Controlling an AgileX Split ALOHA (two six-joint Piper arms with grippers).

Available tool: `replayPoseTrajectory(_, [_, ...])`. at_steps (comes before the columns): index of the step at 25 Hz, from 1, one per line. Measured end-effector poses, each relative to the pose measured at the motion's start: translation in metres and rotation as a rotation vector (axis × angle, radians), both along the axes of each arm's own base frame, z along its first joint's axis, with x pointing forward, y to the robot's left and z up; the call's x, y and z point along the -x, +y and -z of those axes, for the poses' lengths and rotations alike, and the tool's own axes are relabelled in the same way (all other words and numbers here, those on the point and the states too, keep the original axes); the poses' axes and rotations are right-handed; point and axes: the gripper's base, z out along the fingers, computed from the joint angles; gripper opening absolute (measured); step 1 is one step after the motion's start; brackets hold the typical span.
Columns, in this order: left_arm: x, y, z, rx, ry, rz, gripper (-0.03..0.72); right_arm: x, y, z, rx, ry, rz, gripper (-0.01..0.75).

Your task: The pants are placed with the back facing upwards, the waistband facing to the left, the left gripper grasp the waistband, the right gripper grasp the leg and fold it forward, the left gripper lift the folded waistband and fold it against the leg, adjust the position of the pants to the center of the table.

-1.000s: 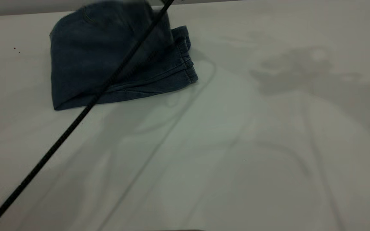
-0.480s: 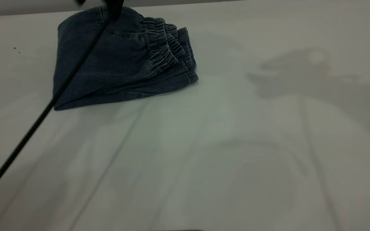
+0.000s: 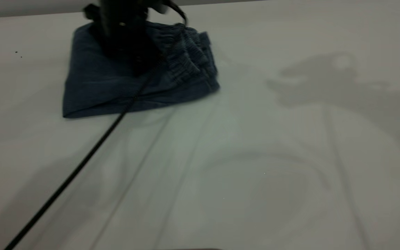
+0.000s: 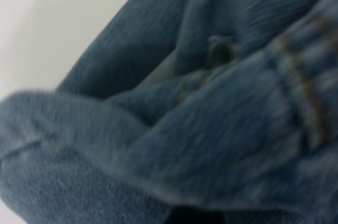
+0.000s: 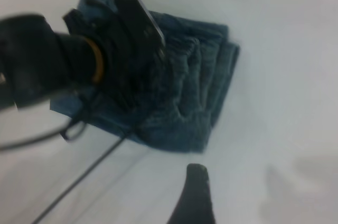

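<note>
The pants lie folded into a compact blue denim bundle at the far left of the table. Their gathered elastic waistband sits on top at the bundle's right edge. My left gripper is down on top of the bundle, just left of the waistband, and its tips are lost against the dark cloth. Denim fills the left wrist view. The right wrist view shows the pants under the left gripper. My right gripper hangs above bare table, apart from the bundle. The leg is hidden in the fold.
The left arm's black cable runs from the bundle across the table to the near left corner. The right arm's shadow falls on the table's far right. The tabletop spreads wide to the right of and in front of the pants.
The left gripper has dropped from the far edge onto the folded pants. The bundle has shifted a little to the right. The cable has swung back to the right.
</note>
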Motion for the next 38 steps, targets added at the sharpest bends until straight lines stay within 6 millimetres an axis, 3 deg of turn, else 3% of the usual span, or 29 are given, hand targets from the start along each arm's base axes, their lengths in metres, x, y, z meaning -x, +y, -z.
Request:
replayPoseTrajectory(5, [0.024, -0.040, 0.000, -0.049, 0.035, 0.142, 0.580, 0.000, 0.000, 0.000, 0.003, -0.009, -0.003, 0.562])
replayPoseTrajectory(10, [0.030, -0.037, -0.018, -0.068, 0.105, 0.050, 0.584, 0.002, -0.009, -0.011, -0.002, -0.054, 0.027, 0.562])
replayPoseTrajectory(13, [0.025, -0.025, -0.057, -0.060, 0.083, -0.017, 0.584, 0.010, -0.028, -0.031, -0.011, -0.104, 0.080, 0.562])
replayPoseTrajectory(15, [0.025, -0.016, -0.097, -0.037, 0.039, -0.049, 0.584, 0.018, -0.041, -0.044, -0.010, -0.128, 0.114, 0.562])
replayPoseTrajectory(22, [0.058, 0.008, -0.213, 0.032, -0.054, -0.122, 0.584, 0.072, -0.050, -0.085, -0.023, -0.097, 0.101, 0.562])
replayPoseTrajectory(26, [0.096, 0.020, -0.269, 0.196, -0.096, -0.137, 0.584, 0.118, -0.050, -0.111, -0.040, -0.074, 0.087, 0.562])
replayPoseTrajectory(29, [0.137, 0.037, -0.301, 0.285, -0.109, -0.115, 0.584, 0.152, -0.052, -0.124, -0.060, -0.107, 0.114, 0.562])
replayPoseTrajectory(31, [0.166, 0.052, -0.311, 0.306, -0.116, -0.109, 0.584, 0.178, -0.054, -0.124, -0.060, -0.124, 0.127, 0.562])
replayPoseTrajectory(34, [0.215, 0.080, -0.322, 0.327, -0.149, -0.102, 0.584, 0.218, -0.056, -0.109, -0.059, -0.117, 0.134, 0.562])
replayPoseTrajectory(38, [0.275, 0.114, -0.313, 0.339, -0.171, -0.088, 0.584, 0.270, -0.061, -0.068, -0.035, -0.085, 0.140, 0.562])
